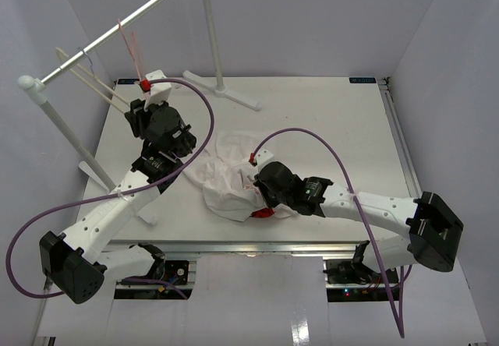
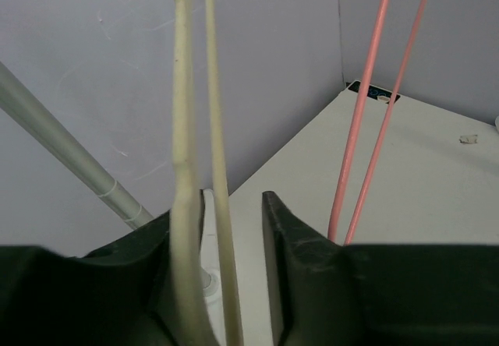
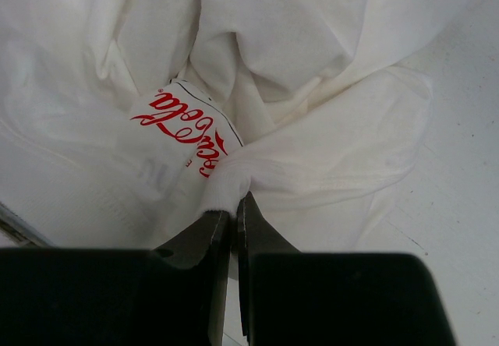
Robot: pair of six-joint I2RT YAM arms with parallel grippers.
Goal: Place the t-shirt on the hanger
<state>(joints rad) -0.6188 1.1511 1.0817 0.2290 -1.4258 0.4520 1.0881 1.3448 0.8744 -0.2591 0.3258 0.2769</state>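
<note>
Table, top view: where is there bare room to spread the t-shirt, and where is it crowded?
Free: the table's far right, bordered by the rack foot, the t-shirt and the right arm. Crowded: the left edge, with the left arm, rack leg and hanger.

White table (image 1: 327,128), enclosed by pale grey walls (image 1: 312,19). A garment rack stood at its far left. Its grey rail (image 1: 93,44) ended in a ball cap (image 1: 27,83) and was carried by a far post (image 1: 212,34) on a flat foot (image 1: 226,90) and by a near post (image 1: 66,132). A thin pink-red wire hanger (image 2: 362,89) hung from the rail. A dark label (image 1: 363,80) lay at the table's far edge. A small pale scrap (image 2: 468,138), possibly tape, lay on the surface.
</note>
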